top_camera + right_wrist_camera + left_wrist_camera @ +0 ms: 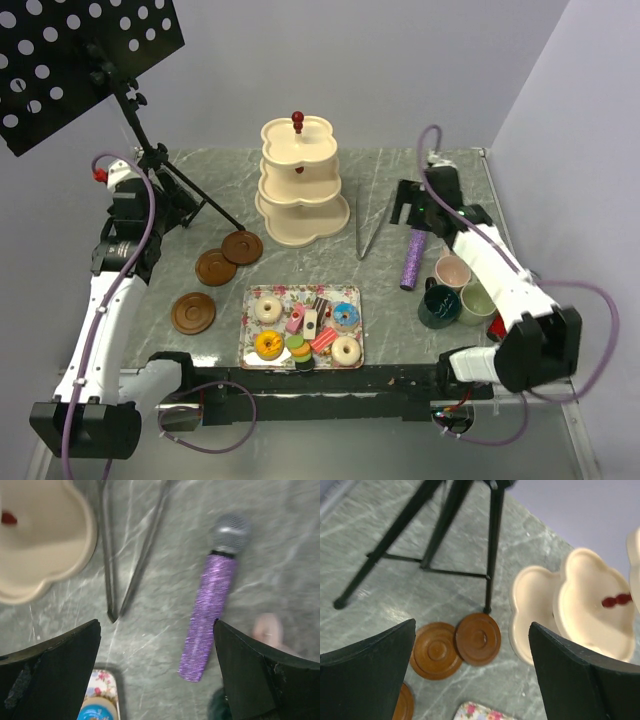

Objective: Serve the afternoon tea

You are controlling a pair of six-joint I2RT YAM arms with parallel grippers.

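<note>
The cream three-tier stand (pixel 300 185) (pixel 590 605) (pixel 40 545) stands at the back centre with bare tiers. Three brown saucers (pixel 215 267) (pixel 436 651) lie on the table to its left. Doughnuts (pixel 346 349), cake slices (pixel 324 340) and macarons (pixel 297 343) fill the floral tray (pixel 300 292). The pink mug (pixel 452 271), teal mug (pixel 438 306) and pale green mug (pixel 477 303) cluster at the right. My left gripper (pixel 178 205) (pixel 472 625) hangs open above the saucers, holding nothing. Above the bare table by the microphone, my right gripper (pixel 410 203) (pixel 156 622) is open and empty too.
A purple glittery microphone (pixel 413 258) (pixel 210 610) lies left of the mugs. Metal tongs (pixel 365 225) (pixel 112 555) rest right of the stand. A black music stand (pixel 80 60) on a tripod (pixel 492 545) occupies the back left, one foot touching a saucer.
</note>
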